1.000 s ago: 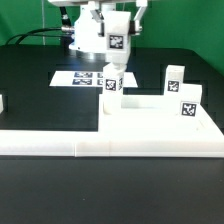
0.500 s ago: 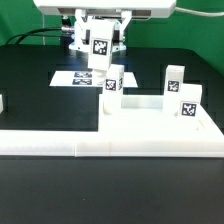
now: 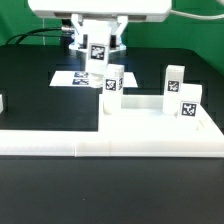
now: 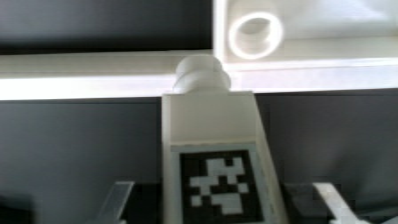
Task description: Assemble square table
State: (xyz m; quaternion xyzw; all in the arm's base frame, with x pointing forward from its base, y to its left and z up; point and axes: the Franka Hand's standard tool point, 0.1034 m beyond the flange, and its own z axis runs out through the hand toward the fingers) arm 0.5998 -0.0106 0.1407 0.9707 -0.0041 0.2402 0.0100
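i start with the black counter [image 3: 30,100], which carries everything. along its near side lies the long white border rail [image 3: 60,143], and the square tabletop slab [image 3: 155,118] sits flat against it on the exterior view's right. three tagged leg posts stand at the slab: one at its corner [image 3: 112,85] nearest the arm, one toward the back [image 3: 175,79], one at the exterior view's right [image 3: 187,102]. i cannot tell whether they are screwed in or just resting. the marker board [image 3: 75,77] lies flat behind them.

the gripper [image 3: 98,62] hangs above and in front of the corner post, its jaws clamped on a fourth leg [image 4: 214,140]. the wrist view shows both fingers [image 4: 329,200] pressed at the tagged end, with the leg's rounded tip pointing toward the rail and slab, near a round screw hole [image 4: 254,35] in the slab corner.

my worries, biggest first: the held leg looks off to one side of that hole, so lowering now would jam the tip on the slab face and shove the slab off the rail. next, the arm could clip the corner post close by and topple it. smallest, the leg may twist in the grip if it lands tilted.
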